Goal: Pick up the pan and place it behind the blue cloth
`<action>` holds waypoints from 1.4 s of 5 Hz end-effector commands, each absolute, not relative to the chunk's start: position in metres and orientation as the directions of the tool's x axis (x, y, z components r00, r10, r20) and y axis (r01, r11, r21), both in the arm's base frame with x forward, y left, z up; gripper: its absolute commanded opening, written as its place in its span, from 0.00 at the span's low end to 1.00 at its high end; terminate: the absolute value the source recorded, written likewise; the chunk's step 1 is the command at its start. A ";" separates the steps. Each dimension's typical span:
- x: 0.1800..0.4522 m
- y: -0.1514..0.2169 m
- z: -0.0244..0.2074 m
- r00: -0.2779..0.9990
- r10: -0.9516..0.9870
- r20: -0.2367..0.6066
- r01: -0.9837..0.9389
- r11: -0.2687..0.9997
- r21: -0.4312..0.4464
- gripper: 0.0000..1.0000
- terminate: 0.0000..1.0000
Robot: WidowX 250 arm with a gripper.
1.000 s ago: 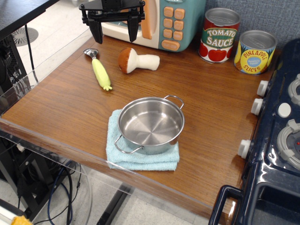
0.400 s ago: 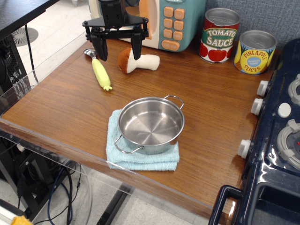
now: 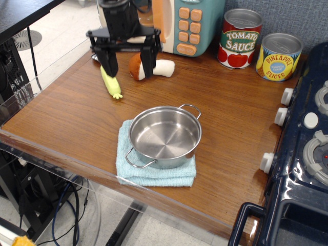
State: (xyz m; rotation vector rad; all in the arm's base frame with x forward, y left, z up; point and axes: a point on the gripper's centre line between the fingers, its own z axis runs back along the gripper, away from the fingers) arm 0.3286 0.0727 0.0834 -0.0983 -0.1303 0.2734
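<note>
The pan [image 3: 165, 135], a small shiny steel pot with two wire loop handles, sits upright on top of the blue cloth [image 3: 154, 171] near the table's front edge. The cloth shows only around the pan's left and front sides. My gripper [image 3: 128, 67] hangs above the table behind and to the left of the pan, well apart from it. Its two black fingers point down, spread wide, with nothing between them.
A yellow-handled scoop [image 3: 110, 80] and a toy mushroom [image 3: 149, 66] lie just under and behind the gripper. A toy microwave [image 3: 180, 23] and two cans [image 3: 241, 38] stand along the back. A toy stove [image 3: 302, 154] fills the right side.
The gripper has come down and forward from the back of the table toward the pan, still open. The pan and cloth have not moved.
</note>
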 end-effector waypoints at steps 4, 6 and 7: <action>0.300 0.036 0.042 0.999 -0.001 0.040 0.001 1.000 -0.021 0.00 0.00; 0.300 0.034 0.030 1.000 0.000 0.012 0.000 1.000 -0.006 0.00 0.00; 0.301 0.036 0.031 1.000 0.010 0.015 -0.010 1.000 -0.011 0.00 0.00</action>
